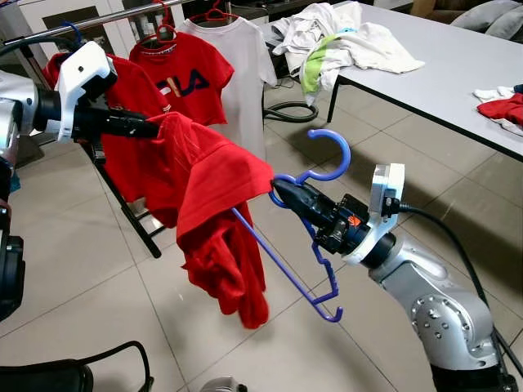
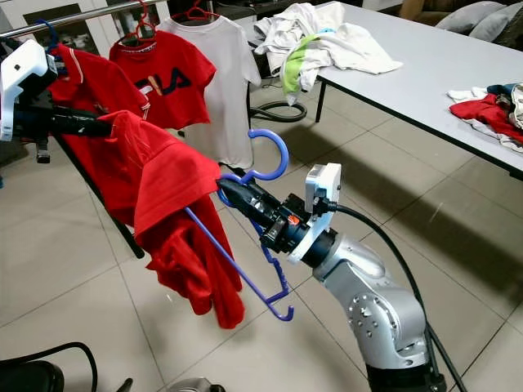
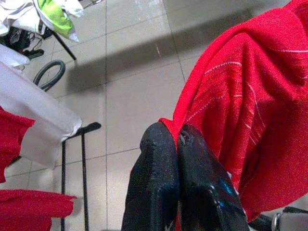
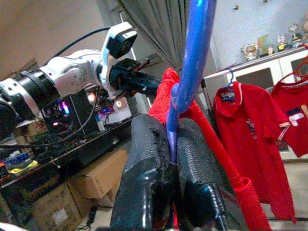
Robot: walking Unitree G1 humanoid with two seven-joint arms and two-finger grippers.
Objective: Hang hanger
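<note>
A blue plastic hanger (image 1: pixel 325 167) hangs in mid-air with a red shirt (image 1: pixel 208 188) draped over one arm of it. My right gripper (image 1: pixel 282 193) is shut on the hanger's neck just below the hook; its fingers (image 4: pixel 192 168) pinch the blue stem (image 4: pixel 192 57). My left gripper (image 1: pixel 157 125) is shut on the shirt's upper edge, its fingertips (image 3: pixel 166 144) clamping the red fabric (image 3: pixel 240 106). The clothes rail (image 1: pixel 98 23) runs along the top left behind the left arm.
On the rail hang a red polo (image 2: pixel 82 90), a red FILA shirt (image 1: pixel 184 77) and a white shirt (image 1: pixel 241 73). A grey table (image 1: pixel 441 65) at the right carries a heap of clothes (image 1: pixel 339 41). The rack's black foot (image 1: pixel 139 224) stands on the tiled floor.
</note>
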